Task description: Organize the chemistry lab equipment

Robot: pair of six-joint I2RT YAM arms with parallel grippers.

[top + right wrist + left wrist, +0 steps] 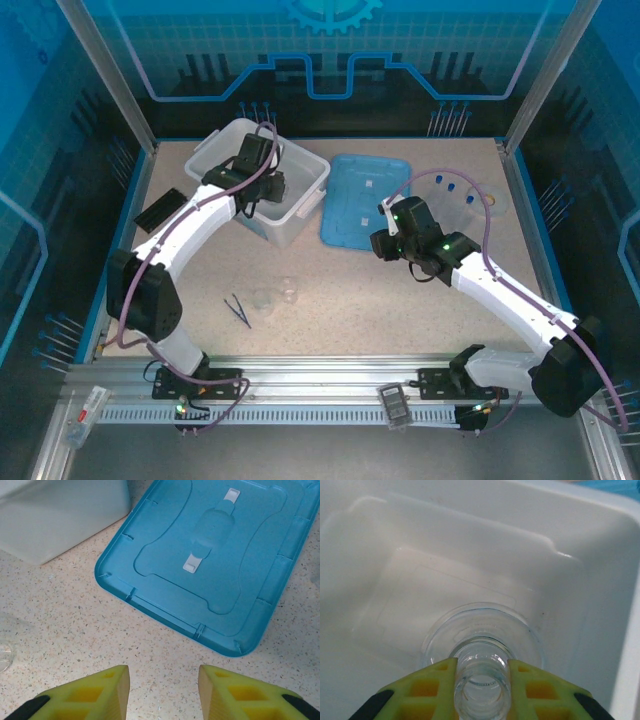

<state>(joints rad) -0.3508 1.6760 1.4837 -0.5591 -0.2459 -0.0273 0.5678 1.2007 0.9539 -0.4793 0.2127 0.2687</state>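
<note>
Looking down from the top camera, we see the left claw [262, 182] sunk inside the white bin [300, 165]; the right claw [385, 242] hangs over the table [400, 320], just beside the blue lid [365, 200]. Two small beakers [263, 298] and the blue tweezers [238, 310] lie well to its left; the blue-capped tubes [452, 185] lie beyond it, to its right.

On the left wrist, we find the claw narrow, its yellow fingers [435, 685] clamped on the neck of a clear glass vessel [485, 630]; the wide base spreads below them, above the bin floor.

On the right wrist, the claw stands open with nothing between its fingers [107, 690]; the lid lies ahead, the bin wall ahead-left, and a glass rim [4, 655] sits far left.
</note>
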